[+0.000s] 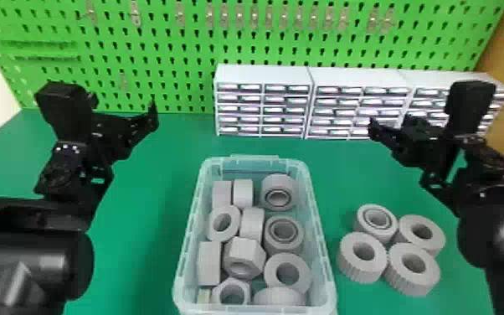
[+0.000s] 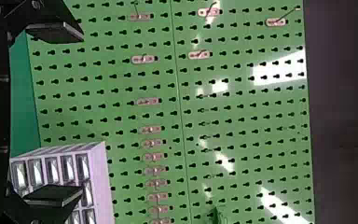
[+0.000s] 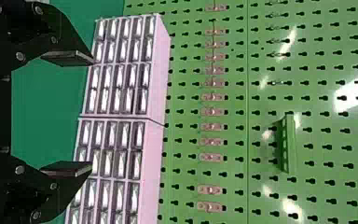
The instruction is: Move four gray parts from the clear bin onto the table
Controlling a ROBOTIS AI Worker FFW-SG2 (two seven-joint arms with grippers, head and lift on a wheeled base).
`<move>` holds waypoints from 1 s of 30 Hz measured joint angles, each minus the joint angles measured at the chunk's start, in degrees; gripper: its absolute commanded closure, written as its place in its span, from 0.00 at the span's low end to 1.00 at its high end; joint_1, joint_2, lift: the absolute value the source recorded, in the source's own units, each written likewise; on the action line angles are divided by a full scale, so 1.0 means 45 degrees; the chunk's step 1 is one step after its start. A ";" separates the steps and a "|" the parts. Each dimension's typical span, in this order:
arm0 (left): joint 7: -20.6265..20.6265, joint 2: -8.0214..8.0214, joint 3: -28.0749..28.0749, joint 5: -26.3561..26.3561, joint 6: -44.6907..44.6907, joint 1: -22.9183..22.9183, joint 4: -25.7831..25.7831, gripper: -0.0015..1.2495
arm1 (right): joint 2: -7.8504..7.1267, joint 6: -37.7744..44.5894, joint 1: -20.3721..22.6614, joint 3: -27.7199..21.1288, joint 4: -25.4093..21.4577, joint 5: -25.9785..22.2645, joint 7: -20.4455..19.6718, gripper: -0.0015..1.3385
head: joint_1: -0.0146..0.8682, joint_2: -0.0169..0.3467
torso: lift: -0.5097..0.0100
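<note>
The clear bin point(image 1: 325, 268) stands at the front centre of the head view, holding several gray parts point(image 1: 284, 231), some lying flat, others on edge. On the table right of it, further gray parts point(image 1: 413, 264) sit in a close cluster. Up left of the bin, my left gripper point(image 1: 153, 115) is raised over the table. My right gripper point(image 1: 373, 127) is held up on the bin's far right side. In the left wrist view, my left gripper point(image 2: 56, 114) is open with nothing between its fingers; in the right wrist view, my right gripper point(image 3: 70, 113) is likewise open and holds nothing.
White drawer cabinets point(image 1: 263, 100) line the back of the green table point(image 1: 146, 234), partly behind my right gripper. Behind them rises a green pegboard point(image 1: 171, 54) with small metal hooks. Bare table surface lies between my left arm and the bin.
</note>
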 measured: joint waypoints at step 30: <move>0.0000 0.0002 -0.0038 0.0156 0.0000 -0.0056 0.0094 0.11 | -0.0030 0.0109 0.0073 -0.0077 -0.0040 0.0077 0.0000 0.35 | 0.79 0.12 | 0.89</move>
